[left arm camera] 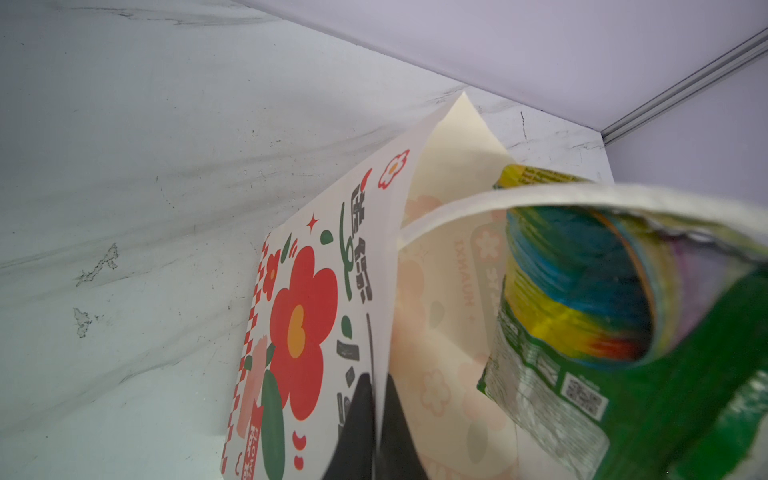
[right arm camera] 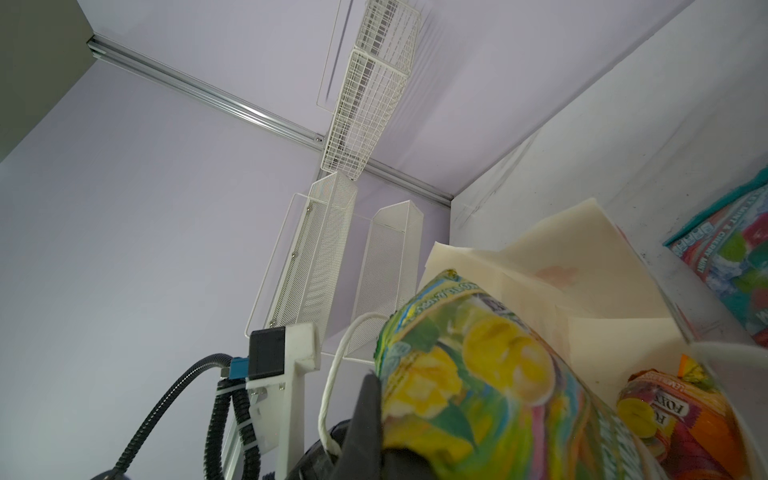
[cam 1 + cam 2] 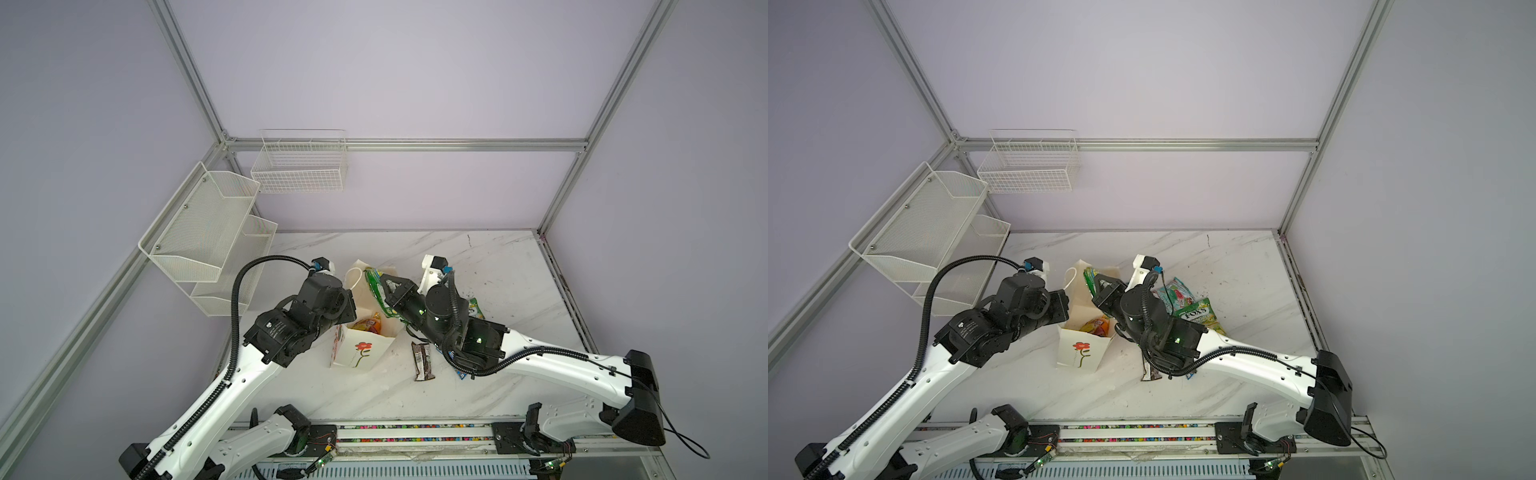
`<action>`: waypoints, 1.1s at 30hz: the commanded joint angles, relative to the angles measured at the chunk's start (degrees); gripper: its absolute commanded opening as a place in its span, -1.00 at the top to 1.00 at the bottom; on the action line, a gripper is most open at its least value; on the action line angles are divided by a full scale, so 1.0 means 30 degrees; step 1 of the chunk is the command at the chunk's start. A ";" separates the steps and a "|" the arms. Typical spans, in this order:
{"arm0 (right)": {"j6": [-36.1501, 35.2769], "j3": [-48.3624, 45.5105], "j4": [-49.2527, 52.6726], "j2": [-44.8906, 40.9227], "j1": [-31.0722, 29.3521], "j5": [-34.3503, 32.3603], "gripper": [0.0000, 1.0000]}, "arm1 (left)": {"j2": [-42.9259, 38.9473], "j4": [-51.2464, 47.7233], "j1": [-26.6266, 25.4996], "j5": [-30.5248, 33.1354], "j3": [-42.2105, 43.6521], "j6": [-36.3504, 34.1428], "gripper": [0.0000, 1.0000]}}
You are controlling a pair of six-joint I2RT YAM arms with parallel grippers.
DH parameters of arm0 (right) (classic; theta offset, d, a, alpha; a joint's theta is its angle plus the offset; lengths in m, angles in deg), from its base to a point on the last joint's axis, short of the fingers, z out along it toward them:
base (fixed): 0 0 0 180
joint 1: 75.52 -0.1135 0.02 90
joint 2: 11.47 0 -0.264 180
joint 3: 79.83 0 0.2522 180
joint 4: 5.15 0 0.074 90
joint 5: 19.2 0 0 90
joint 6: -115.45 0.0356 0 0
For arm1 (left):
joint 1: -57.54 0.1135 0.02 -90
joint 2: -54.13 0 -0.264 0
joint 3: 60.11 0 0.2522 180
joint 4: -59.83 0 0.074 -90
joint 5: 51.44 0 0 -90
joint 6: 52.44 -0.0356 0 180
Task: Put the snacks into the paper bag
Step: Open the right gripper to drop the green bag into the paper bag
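Plainly, the move turns on the green pouch (image 2: pixel 478 374) and the mouth of the bag (image 3: pixel 357 351). The pouch hangs from the right gripper (image 3: pixel 380 282) right at that mouth, close along the bag's right wall in both top views. Its long axis runs along that wall from near side to far side; how steeply it tilts I cannot tell. The right gripper is clenched on the pouch's far end, so the bag's hollow lies below and just left of it.

The right arm comes in low from the right, forearm over the table (image 3: pixel 498 266), wrist turned toward the far left. The left gripper (image 1: pixel 376 415) is clamped on the bag's left wall near the rim, one finger outside and one inside. Its arm reaches in from the left and looks to be bracing the mouth open.

A cord handle (image 1: pixel 457 208) crosses in front of the pouch in the left wrist view; whether they touch is unclear. An orange pouch (image 3: pixel 370 324) lies inside the bag. The bar (image 3: pixel 422 360) lies on the table beside the bag, nearer the right arm.
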 commanded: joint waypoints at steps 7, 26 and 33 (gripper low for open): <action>0.0109 0.0804 -0.0780 0.0410 -0.0166 -0.0120 1.00 | -0.0350 0.1114 -0.0115 0.0281 0.0712 0.0517 1.00; -0.0696 0.1318 -0.0985 0.0480 -0.0177 0.0479 0.18 | -0.0263 0.1117 -0.0142 0.0377 0.0572 0.0399 1.00; -0.1959 0.1388 -0.0881 0.0173 -0.0166 0.0876 0.14 | -0.0349 0.1134 -0.0145 0.0463 0.0701 0.0355 1.00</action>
